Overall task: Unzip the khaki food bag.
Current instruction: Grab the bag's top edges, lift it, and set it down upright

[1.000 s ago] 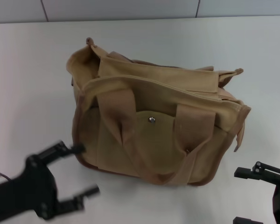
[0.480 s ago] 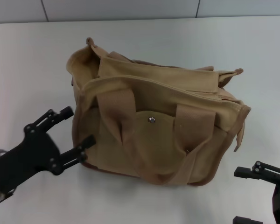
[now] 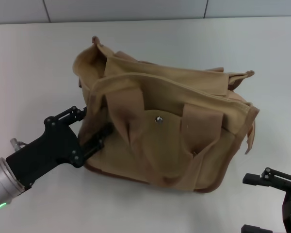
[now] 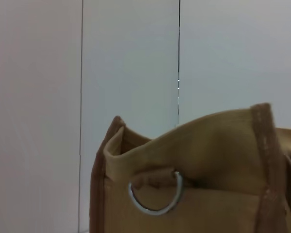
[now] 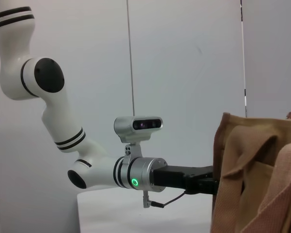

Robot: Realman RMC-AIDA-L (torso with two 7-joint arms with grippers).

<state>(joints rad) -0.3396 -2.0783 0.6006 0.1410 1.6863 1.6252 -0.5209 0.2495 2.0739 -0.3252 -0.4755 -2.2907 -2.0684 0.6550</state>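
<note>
We note the khaki food bag (image 3: 169, 131) standing upright near the middle of the white table (image 3: 34, 73), its front pocket with the silver snap (image 3: 159, 119) turned toward the robot. One wide webbing handle lies folded down over the front panel. Darker brown trim runs along the base.

The left hand (image 3: 92, 127) is at the bag's left end, fingers spread wide: the upper fingertip touches the end panel partway up, the lower one presses into the front corner by the base. Nothing is pinched between them.

From the left wrist we see that end of the bag close up, with a silver D-ring (image 4: 154, 195) hanging from a fabric loop below the top edge. From the right wrist the left arm (image 5: 136, 177) reaches in level to the bag's edge (image 5: 242, 170).

The right hand (image 3: 271, 199) sits low at the table's near right corner, well apart from the bag, fingers wide, holding nothing.
</note>
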